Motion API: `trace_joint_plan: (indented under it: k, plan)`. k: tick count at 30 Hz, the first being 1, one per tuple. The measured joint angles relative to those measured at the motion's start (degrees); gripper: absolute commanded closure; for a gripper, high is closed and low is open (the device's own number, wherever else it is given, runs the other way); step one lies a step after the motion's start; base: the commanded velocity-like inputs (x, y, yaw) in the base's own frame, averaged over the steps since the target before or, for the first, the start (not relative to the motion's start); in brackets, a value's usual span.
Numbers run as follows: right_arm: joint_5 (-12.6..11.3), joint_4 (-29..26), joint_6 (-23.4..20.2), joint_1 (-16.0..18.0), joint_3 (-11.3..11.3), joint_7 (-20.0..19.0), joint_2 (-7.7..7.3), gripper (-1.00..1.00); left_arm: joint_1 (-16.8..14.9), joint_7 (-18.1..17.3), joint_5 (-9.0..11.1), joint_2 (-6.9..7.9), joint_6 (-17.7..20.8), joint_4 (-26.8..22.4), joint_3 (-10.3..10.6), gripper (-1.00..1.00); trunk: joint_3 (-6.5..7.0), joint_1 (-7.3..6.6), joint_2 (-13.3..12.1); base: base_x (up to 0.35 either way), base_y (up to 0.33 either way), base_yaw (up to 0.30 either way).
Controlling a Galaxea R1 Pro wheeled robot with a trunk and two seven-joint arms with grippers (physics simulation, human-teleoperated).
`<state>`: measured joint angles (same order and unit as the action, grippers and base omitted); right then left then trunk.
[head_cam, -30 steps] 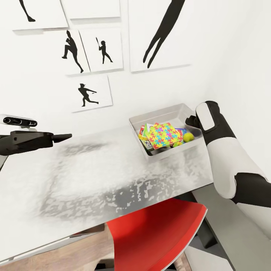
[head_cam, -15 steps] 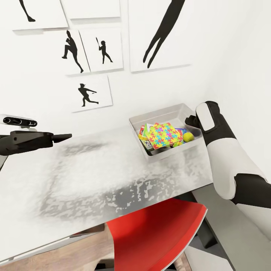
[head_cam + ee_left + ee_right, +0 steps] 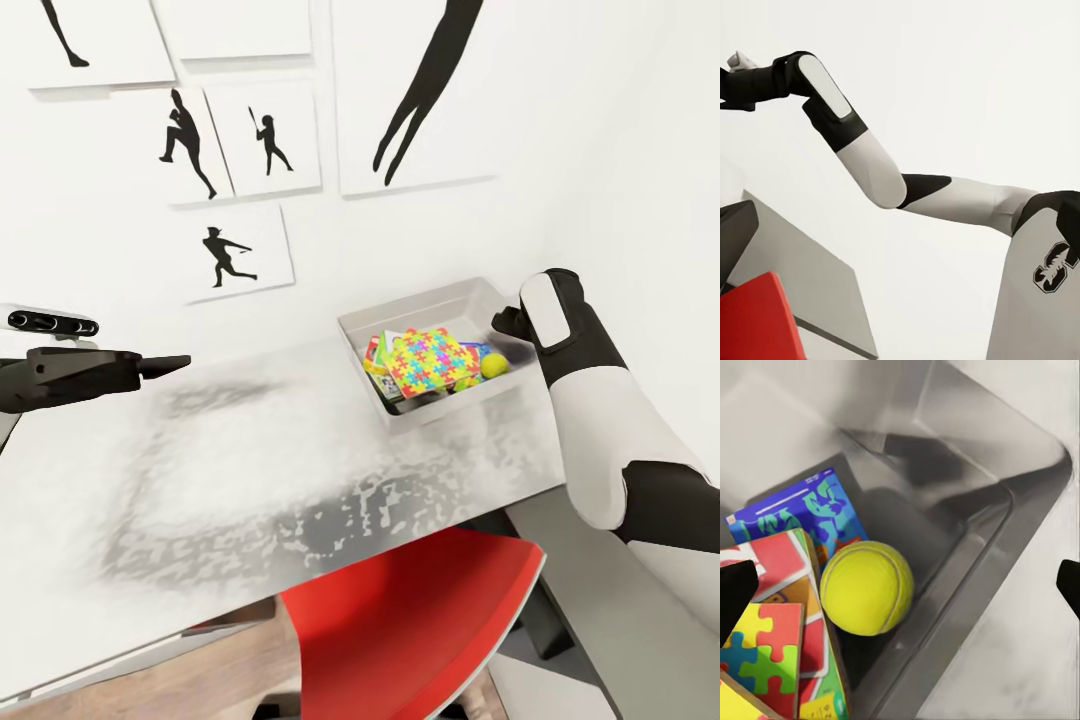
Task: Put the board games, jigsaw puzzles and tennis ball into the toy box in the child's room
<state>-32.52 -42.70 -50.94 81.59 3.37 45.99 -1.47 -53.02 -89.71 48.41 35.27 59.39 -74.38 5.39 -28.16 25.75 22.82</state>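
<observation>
The light grey toy box (image 3: 420,304) stands on the table (image 3: 250,460) against the wall. Inside it lie a jigsaw puzzle (image 3: 432,362) on top, a green board game (image 3: 384,378) under it, and the tennis ball (image 3: 494,366) in the right corner. Up close, the tennis ball (image 3: 867,587) rests beside a blue board game (image 3: 808,507), a game box with red cards (image 3: 784,574) and a puzzle (image 3: 757,654). My right gripper (image 3: 900,589) hovers open just above the ball, holding nothing; its wrist (image 3: 548,312) is at the box's right rim. My left gripper (image 3: 172,364) hangs over the table's left side with nothing in it.
A red chair (image 3: 420,620) is tucked under the table's near edge. Black sports silhouette pictures (image 3: 236,250) hang on the white wall behind. The table is bare between the left gripper and the toy box. My right arm (image 3: 877,176) shows in the left wrist view.
The whole picture has shifted slightly left and down, so the head camera moved. Both arms and the toys in the box stay as they were.
</observation>
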Motion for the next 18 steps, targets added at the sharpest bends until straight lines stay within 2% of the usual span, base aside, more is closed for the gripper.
trace_joint_plan:
  k: [10, 18]
  plan:
    - [0.07, -0.05, -0.02, 0.00, -0.01, 0.05, 0.04, -1.00, 0.00, 0.00, -0.11, 0.00, 0.00, 0.00, 0.00, -1.00, 0.83, 0.01, -0.01, -0.025, 0.000, -0.140]
    - [0.08, -0.06, -0.08, 0.01, -0.06, 0.05, 0.47, -1.00, 0.00, 0.01, -0.05, 0.00, 0.00, 0.00, 0.00, -1.00, 1.51, 0.03, -0.01, -0.280, 0.067, -0.145]
